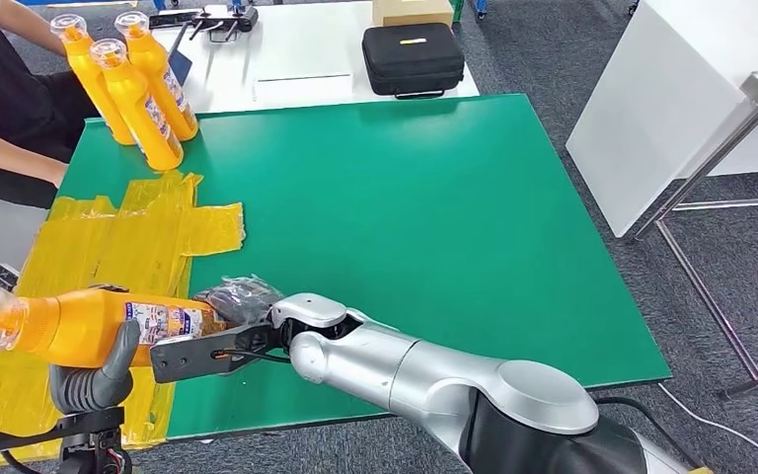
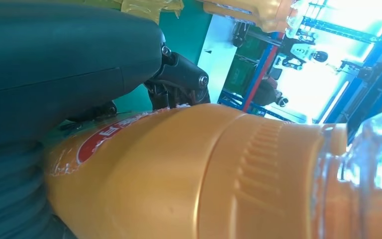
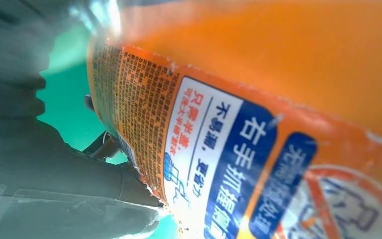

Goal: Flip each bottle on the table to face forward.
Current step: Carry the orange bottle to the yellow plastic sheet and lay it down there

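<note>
While I have the orange bottle [image 1: 89, 324] lying sideways above the near-left edge of the green surface [image 1: 405, 227], left hand [image 1: 94, 375] grasping its neck end and right hand [image 1: 242, 301] its base, I can turn its label forward.

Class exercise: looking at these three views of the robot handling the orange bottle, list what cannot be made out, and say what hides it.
1. Right hand fingers: head view, hidden behind the held orange plastic bottle.
2. Left hand fingers: head view, behind the bottle; grey thumb visible.
3. Three upright orange bottles: label text too small.
4. Seated person in black: cut off by the frame edge.
5. Bottle's label: right wrist view, partly cropped and blurred.
</note>
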You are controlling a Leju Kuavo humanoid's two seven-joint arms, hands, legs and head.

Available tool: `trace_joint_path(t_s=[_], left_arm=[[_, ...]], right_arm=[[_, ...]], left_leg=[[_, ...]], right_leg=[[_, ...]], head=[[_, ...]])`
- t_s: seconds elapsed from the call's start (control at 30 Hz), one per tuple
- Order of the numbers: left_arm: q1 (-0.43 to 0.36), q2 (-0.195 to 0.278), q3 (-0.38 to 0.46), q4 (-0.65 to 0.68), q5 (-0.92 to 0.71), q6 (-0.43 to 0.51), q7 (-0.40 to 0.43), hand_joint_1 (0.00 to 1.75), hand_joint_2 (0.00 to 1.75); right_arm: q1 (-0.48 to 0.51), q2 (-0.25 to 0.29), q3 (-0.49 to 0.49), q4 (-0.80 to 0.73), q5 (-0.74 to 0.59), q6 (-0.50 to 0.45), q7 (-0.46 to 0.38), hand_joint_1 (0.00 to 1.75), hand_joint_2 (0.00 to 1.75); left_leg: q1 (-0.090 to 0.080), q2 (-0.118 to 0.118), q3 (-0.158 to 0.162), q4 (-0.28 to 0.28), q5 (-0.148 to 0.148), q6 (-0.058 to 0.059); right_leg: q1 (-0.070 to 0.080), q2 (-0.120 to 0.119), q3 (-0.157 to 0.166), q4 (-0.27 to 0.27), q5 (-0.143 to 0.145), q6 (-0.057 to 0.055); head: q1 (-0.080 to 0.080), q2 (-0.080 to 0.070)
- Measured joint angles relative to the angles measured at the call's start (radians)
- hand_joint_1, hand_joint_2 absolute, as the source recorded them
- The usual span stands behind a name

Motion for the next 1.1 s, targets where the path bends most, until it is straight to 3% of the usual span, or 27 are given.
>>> trace_joint_path(t_s=[0.13,0.2,0.3,0.43,0.57,0.73,0.83,0.97,1.0,1.03,1.1], left_arm=[[0.011,0.028,-0.018,0.005,0.035,0.022,-0.048,1.75,1.75],[0.011,0.070,-0.039,0.017,0.081,0.055,-0.090,1.75,1.75],[0.013,0.193,-0.086,0.051,0.215,0.109,-0.171,1.75,1.75],[0.034,0.409,-0.145,0.089,0.399,0.129,-0.246,1.75,1.75],[0.053,0.557,-0.193,0.094,0.487,0.148,-0.262,1.75,1.75],[0.112,0.785,-0.218,0.050,0.664,0.174,-0.279,1.75,1.75],[0.140,0.869,-0.218,0.023,0.698,0.176,-0.283,1.75,1.75],[0.160,0.920,-0.218,0.004,0.702,0.182,-0.286,1.75,1.75],[0.163,0.931,-0.218,-0.001,0.702,0.183,-0.287,1.75,1.75],[0.166,0.939,-0.218,-0.004,0.702,0.183,-0.288,1.75,1.75],[0.170,0.953,-0.218,-0.009,0.702,0.183,-0.289,1.75,1.75]], right_arm=[[-0.002,-0.009,0.007,-0.017,0.005,0.004,0.001,1.75,1.75],[-0.005,-0.012,0.010,-0.028,0.006,0.010,0.008,1.75,1.75],[-0.007,-0.019,0.012,-0.055,0.005,0.025,0.035,1.75,1.75],[-0.005,-0.040,0.019,-0.101,0.000,0.030,0.060,1.75,1.75],[0.002,-0.054,0.022,-0.133,-0.003,0.031,0.073,1.75,1.75],[-0.007,-0.069,0.021,-0.182,-0.037,0.033,0.103,1.75,1.75],[-0.013,-0.075,0.020,-0.204,-0.047,0.033,0.105,1.75,1.75],[-0.015,-0.079,0.020,-0.221,-0.049,0.033,0.105,1.75,1.75],[-0.015,-0.080,0.020,-0.224,-0.049,0.033,0.105,1.69,1.75],[-0.016,-0.082,0.020,-0.228,-0.050,0.033,0.105,1.25,1.75],[-0.016,-0.084,0.020,-0.233,-0.050,0.033,0.105,0.38,0.87]], left_leg=[[0.000,0.000,0.000,0.000,0.000,0.000],[0.000,0.000,0.000,0.000,0.000,0.000],[0.001,0.000,0.000,0.000,0.000,0.000],[0.004,0.001,0.000,0.000,0.000,-0.002],[0.006,0.000,-0.001,-0.001,0.000,-0.003],[0.006,0.002,-0.001,-0.001,-0.001,-0.004],[0.006,0.000,-0.001,-0.001,0.000,-0.005],[0.006,0.000,-0.001,-0.001,0.000,-0.005],[0.006,0.000,-0.001,-0.001,0.000,-0.005],[0.006,0.000,-0.001,-0.001,0.000,-0.005],[0.006,0.001,-0.001,-0.001,0.000,-0.005]], right_leg=[[0.000,0.000,0.000,0.000,0.000,0.000],[0.000,0.000,0.000,0.000,0.000,0.000],[0.001,0.000,0.000,0.000,0.000,0.000],[0.004,0.001,-0.001,0.000,-0.001,-0.001],[0.005,0.000,-0.001,0.001,-0.002,-0.003],[0.006,0.002,-0.002,0.001,0.000,-0.007],[0.006,0.000,-0.002,0.001,-0.002,-0.009],[0.006,0.000,-0.002,0.001,-0.002,-0.009],[0.006,0.000,-0.002,0.001,-0.002,-0.009],[0.006,0.000,-0.002,0.001,-0.001,-0.009],[0.006,0.000,-0.002,0.001,-0.001,-0.009]], head=[[0.000,0.000],[0.000,0.000],[0.000,0.000],[0.000,0.000],[0.000,0.000],[0.000,0.000],[0.000,0.000],[0.001,0.000],[0.000,0.000],[0.001,0.000],[0.000,0.000]])
